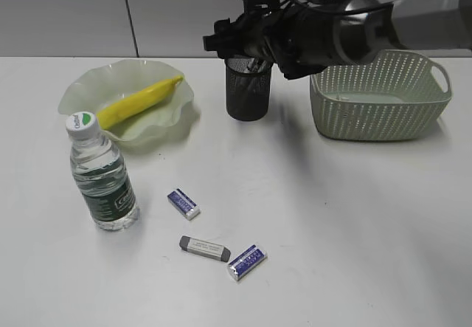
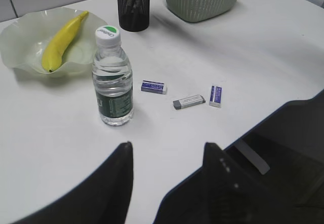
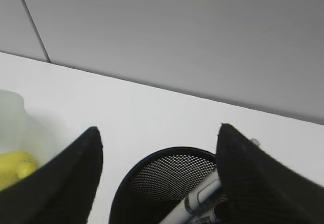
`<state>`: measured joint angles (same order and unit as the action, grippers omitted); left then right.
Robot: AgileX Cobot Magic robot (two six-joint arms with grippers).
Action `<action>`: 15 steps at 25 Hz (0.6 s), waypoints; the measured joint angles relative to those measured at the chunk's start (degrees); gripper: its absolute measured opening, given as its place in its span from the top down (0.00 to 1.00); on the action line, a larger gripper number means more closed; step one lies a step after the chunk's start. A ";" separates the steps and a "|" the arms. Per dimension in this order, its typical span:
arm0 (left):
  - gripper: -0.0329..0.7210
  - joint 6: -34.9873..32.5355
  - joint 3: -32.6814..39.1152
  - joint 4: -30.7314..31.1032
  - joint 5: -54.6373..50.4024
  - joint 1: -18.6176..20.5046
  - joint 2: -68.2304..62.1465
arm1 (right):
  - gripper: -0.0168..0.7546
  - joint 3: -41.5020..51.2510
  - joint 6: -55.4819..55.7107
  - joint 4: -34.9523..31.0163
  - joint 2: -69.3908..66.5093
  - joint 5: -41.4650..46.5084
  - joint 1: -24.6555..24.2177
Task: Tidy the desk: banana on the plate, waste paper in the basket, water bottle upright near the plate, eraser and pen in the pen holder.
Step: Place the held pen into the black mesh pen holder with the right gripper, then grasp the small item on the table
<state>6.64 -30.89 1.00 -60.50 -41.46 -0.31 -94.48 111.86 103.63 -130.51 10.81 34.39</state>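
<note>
A yellow banana (image 1: 140, 100) lies on the pale green wavy plate (image 1: 88, 83). A water bottle (image 1: 101, 176) stands upright in front of the plate. Two blue-and-white erasers (image 1: 184, 204) (image 1: 247, 262) and a grey eraser (image 1: 204, 248) lie on the table. My right gripper (image 3: 159, 130) is open and empty just above the black mesh pen holder (image 1: 248, 91), where a white pen (image 3: 200, 196) leans inside. My left gripper (image 2: 168, 145) is open and empty over the table's near edge, short of the bottle (image 2: 112, 77). No waste paper shows.
A pale green woven basket (image 1: 380, 94) stands at the back right next to the pen holder. The right arm (image 1: 346, 28) reaches across above its left rim. A grey wall runs behind the table. The table's front right edge (image 2: 283, 105) shows in the left wrist view.
</note>
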 joint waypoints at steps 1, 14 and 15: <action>0.51 0.00 0.00 0.00 0.00 0.00 0.00 | 0.25 0.06 -0.52 -0.57 0.63 -0.22 0.00; 0.51 0.00 0.00 0.00 0.00 0.00 0.00 | 0.23 27.89 -45.41 -43.37 38.44 9.67 0.06; 0.51 0.00 0.00 0.00 0.00 0.00 0.00 | 0.24 30.26 -53.05 -50.98 42.43 12.29 0.00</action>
<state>6.64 -30.89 1.00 -60.50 -41.46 -0.31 -64.22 58.82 52.65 -88.08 23.10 34.40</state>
